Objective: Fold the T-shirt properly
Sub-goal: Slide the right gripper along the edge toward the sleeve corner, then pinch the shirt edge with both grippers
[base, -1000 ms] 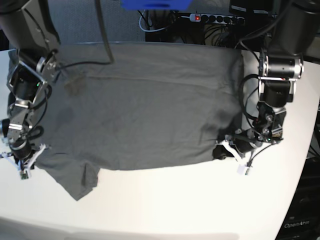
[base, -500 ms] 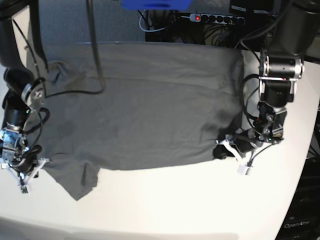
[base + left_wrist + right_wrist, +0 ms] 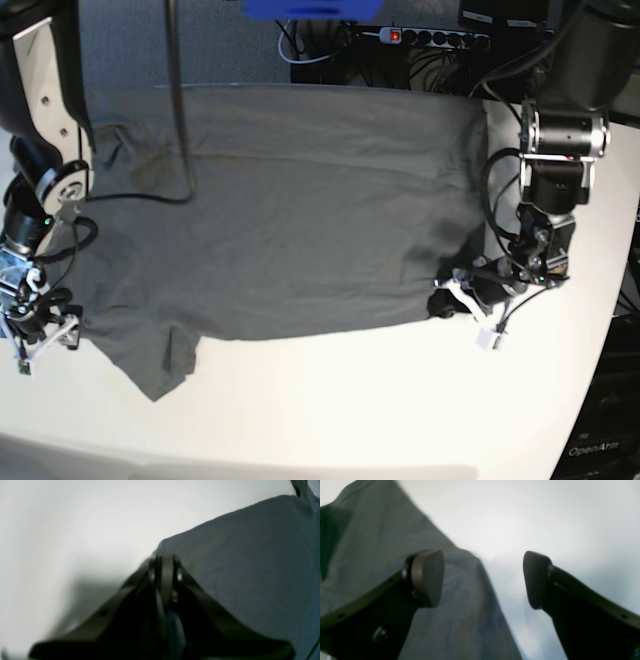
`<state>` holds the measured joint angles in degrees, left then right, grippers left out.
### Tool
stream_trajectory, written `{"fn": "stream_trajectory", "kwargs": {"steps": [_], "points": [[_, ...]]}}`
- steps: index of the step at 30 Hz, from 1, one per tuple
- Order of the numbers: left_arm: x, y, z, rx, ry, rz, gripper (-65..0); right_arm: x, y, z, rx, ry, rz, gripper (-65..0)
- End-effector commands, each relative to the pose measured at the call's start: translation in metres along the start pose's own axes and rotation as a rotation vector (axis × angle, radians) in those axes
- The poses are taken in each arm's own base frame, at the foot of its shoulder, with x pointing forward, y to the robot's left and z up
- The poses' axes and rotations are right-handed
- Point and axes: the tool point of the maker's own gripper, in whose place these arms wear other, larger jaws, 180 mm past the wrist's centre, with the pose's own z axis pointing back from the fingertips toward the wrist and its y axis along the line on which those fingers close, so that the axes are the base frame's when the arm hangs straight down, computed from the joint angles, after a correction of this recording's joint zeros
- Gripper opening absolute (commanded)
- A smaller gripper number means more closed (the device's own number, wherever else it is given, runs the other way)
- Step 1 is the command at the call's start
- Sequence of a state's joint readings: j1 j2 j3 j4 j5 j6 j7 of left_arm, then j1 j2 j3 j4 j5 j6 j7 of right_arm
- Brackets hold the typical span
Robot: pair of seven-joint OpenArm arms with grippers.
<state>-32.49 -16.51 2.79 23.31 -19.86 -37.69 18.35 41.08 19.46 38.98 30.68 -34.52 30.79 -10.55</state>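
Note:
The dark grey T-shirt lies spread flat on the white table, with one sleeve pointing to the front left. My left gripper is shut on the shirt's front right corner. In the left wrist view its jaws are pressed together at the cloth's edge. My right gripper is open at the shirt's left edge, low over the table. In the right wrist view one finger is over the cloth and the other finger is over bare table.
A power strip and cables lie behind the table's far edge. A blue object sits at the top. The table's right edge curves near the left arm. A black cable hangs over the shirt's back left.
The right arm has swung to the left and its wrist has turned, while its gripper stays by the shirt's left edge. The left arm and the shirt have not moved.

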Motion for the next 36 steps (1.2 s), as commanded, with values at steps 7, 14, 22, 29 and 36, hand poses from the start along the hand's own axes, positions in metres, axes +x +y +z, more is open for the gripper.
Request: {"fn": "stream_trajectory", "kwargs": {"steps": [7,14,22,29,36], "points": [[-0.056,0.030,0.012,0.119,0.244,-0.047,-62.5,0.014,-0.005,0.002,-0.009,0.005,-0.013,-15.8],[-0.056,0.030,0.012,0.118,0.244,-0.048,-62.5,0.010,0.004,0.000,0.008,0.035,-0.015,-15.8],[-0.056,0.030,0.012,0.116,0.242,-0.049,-62.5,-0.010,0.018,-0.007,0.069,0.070,-0.085,-15.8],[-0.057,0.031,0.013,0.118,0.244,-0.048,-62.5,-0.025,0.030,-0.011,0.114,0.080,-0.127,-15.8],[-0.057,0.031,0.013,0.118,0.244,-0.048,-62.5,-0.025,0.030,-0.011,0.114,0.079,-0.124,-15.8]]}}
